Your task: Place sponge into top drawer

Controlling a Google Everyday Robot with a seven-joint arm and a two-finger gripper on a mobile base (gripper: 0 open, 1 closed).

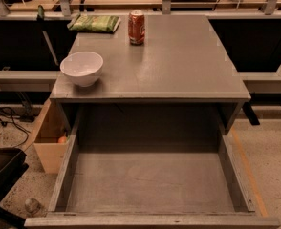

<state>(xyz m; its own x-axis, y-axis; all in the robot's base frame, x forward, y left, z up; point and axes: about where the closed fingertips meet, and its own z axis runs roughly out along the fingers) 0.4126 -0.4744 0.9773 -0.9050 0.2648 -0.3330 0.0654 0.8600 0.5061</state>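
Note:
The top drawer (150, 182) is pulled wide open toward the camera, below the grey cabinet top (178, 66). Its weathered grey sides and flat bottom show, and nothing lies inside it. The sponge is not in view anywhere. My gripper is out of view; no arm or finger shows in the camera view.
A white bowl (81, 67) stands at the cabinet top's front left. A red soda can (136, 27) and a green patterned packet (93, 23) are at the back. A small light-wood box (49, 144) sits on the floor left of the drawer. A dark object (2, 175) is at lower left.

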